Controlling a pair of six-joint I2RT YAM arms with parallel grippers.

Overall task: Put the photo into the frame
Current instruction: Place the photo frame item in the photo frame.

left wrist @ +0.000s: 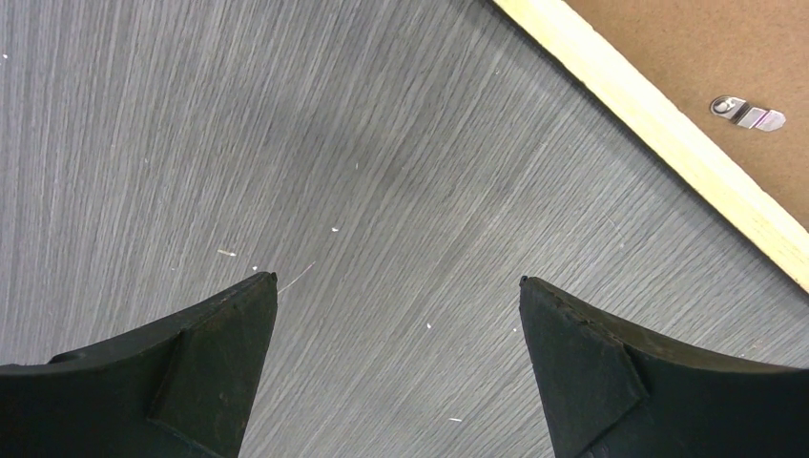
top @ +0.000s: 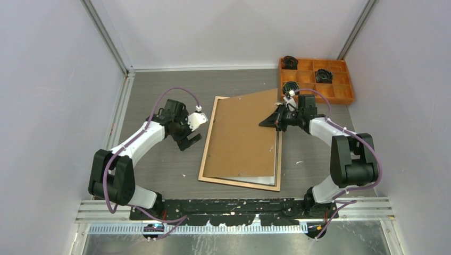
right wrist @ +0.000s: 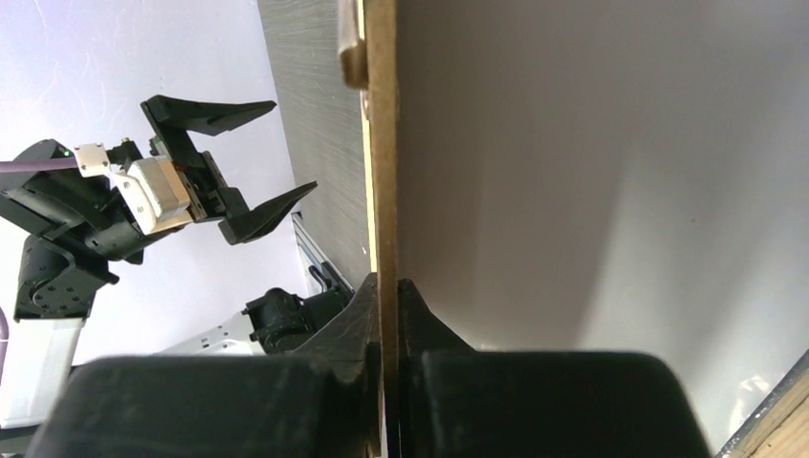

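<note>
Photo [top: 255, 180]: likely pale sheet inside frame [top: 205, 154], mid-table, under backing [top: 242, 135] pinched at right edge by right claw [right wrist: 389, 281]; left claw [left wrist: 398, 280] wide, empty. Light, floppy, creases easily; take by edge.

One frame [top: 205, 154] at mid-table. One brown backing panel [top: 242, 138] on top of it. One orange tray [top: 340, 99] at far right, with three black coiled bundles [top: 323, 75] inside. Several metal clips [left wrist: 747, 113] in sight on the panel. Two arms: left arm [top: 139, 142], right arm [top: 324, 127]. Two grippers: left gripper [left wrist: 398, 279], right gripper [right wrist: 384, 286].
</note>
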